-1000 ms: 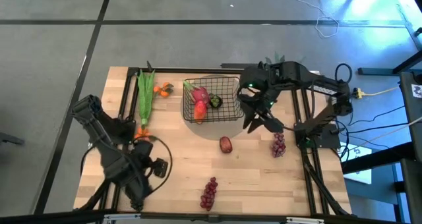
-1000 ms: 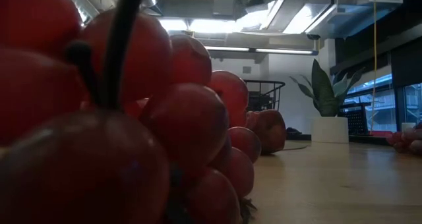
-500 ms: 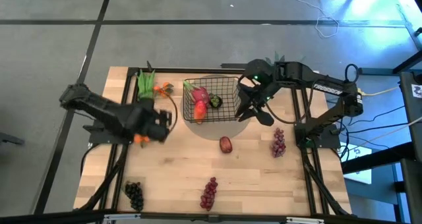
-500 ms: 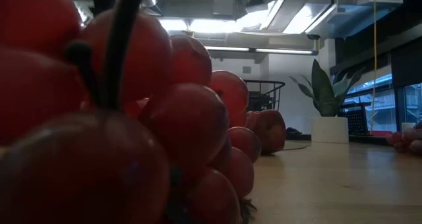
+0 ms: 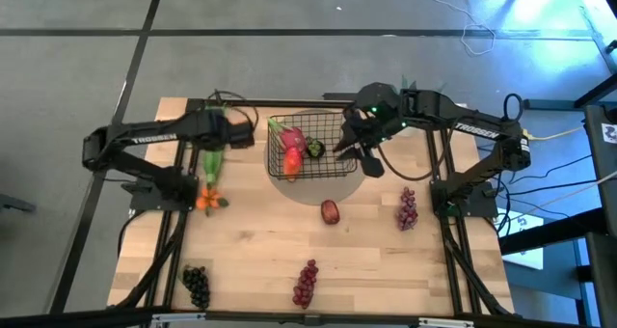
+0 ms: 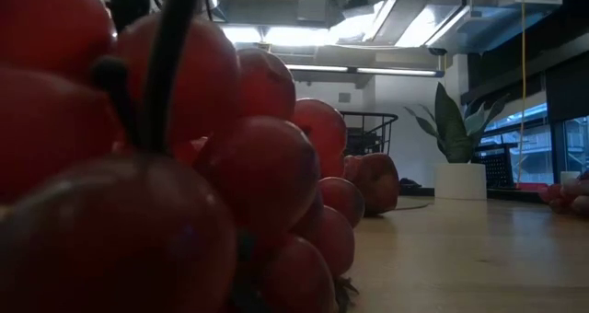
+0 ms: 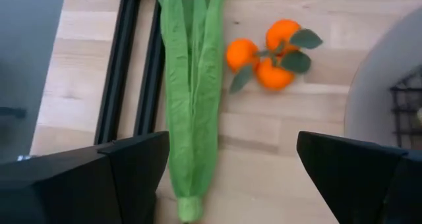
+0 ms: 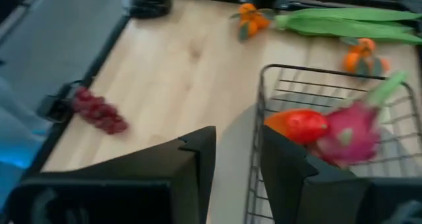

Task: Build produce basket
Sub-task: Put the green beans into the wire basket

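The black wire basket (image 5: 310,147) stands on a round grey mat (image 5: 355,181) at the far middle. It holds a pink dragon fruit (image 5: 292,137), a red-orange mango (image 5: 292,160) and a dark green piece (image 5: 316,150). My left gripper (image 7: 232,145) is wide open above the long green stalk (image 7: 191,99), beside a cluster of small oranges (image 7: 271,53). My right gripper (image 8: 239,151) is open by a narrow gap above the basket's right wall (image 8: 258,112). Red grape bunches (image 5: 409,210) (image 5: 307,282), dark grapes (image 5: 197,286), a red round fruit (image 5: 331,211) and more oranges (image 5: 208,201) lie on the table. My right gripper slants down over the basket's right wall (image 8: 262,71), one finger (image 8: 198,159) outside it and the other (image 8: 285,159) over the inside. Whether the fingers touch the wire, I cannot tell.
A potted spiky plant (image 6: 457,143) in a white pot stands at the far right behind the right arm. Black frame rails (image 7: 125,72) run along the table's left side next to the stalk. The near red grape bunch (image 6: 166,166) fills most of the low view.
My left arm has swung from the table's near left corner toward the far edge and now hangs over the green stalk and oranges; the dark grapes show where it was. My right gripper has gone from right of the mat toward the far left, to above the basket's right wall.
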You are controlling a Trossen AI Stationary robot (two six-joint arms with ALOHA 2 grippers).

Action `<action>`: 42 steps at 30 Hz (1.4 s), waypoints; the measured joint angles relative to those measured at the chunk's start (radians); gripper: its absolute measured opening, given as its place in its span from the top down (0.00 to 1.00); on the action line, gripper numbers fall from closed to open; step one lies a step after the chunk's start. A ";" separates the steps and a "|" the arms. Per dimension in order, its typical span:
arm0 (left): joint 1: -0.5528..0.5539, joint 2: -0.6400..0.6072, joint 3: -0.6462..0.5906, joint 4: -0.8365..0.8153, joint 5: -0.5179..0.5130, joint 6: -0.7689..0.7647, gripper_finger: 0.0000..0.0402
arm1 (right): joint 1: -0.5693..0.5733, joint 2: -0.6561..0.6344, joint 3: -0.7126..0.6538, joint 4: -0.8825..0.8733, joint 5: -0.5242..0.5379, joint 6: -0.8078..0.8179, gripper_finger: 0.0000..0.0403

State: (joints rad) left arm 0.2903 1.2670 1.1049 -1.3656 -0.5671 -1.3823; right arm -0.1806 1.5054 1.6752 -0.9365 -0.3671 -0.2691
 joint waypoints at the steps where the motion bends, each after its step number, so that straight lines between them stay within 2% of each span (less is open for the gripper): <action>1: 0.030 0.010 0.000 0.013 0.018 0.027 0.20 | 0.000 0.000 0.000 -0.001 0.012 0.000 0.74; 12: 0.296 0.071 -0.001 0.031 0.196 0.352 0.20 | -0.005 0.000 0.001 -0.015 0.034 -0.001 0.74; 23: 0.422 0.155 -0.001 0.078 0.258 0.524 0.20 | -0.005 0.000 0.001 -0.025 0.034 -0.001 0.74; 30: 0.423 0.234 -0.018 0.094 0.245 0.524 0.20 | -0.005 0.000 0.001 -0.025 0.034 -0.009 0.74; 42: 0.418 0.250 -0.232 0.192 0.240 0.449 0.20 | -0.005 0.000 0.001 -0.026 0.034 -0.012 0.74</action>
State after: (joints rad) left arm 0.7086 1.5173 0.8731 -1.1734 -0.3270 -0.9337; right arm -0.1860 1.5055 1.6764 -0.9623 -0.3330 -0.2814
